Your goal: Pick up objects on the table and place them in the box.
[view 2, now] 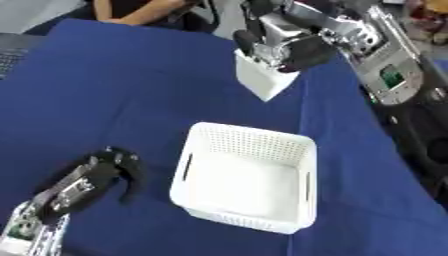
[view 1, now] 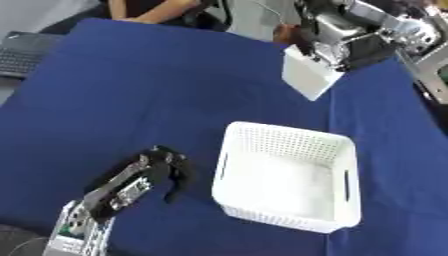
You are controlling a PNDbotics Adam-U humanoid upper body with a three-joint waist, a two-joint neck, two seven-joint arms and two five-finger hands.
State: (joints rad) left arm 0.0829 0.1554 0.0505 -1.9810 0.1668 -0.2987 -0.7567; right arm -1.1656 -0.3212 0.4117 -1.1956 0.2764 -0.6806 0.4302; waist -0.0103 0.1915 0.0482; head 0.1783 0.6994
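My right hand is at the far right of the blue table, its fingers curled round the top of a white box-shaped object. The object hangs tilted, above the cloth and beyond the basket. A white perforated basket with slot handles stands empty at the near right. My left hand is held above the cloth to the left of the basket, fingers curled downward and holding nothing.
A blue cloth covers the table. A laptop lies at the far left edge. A person's arm rests at the far edge of the table, away from the objects.
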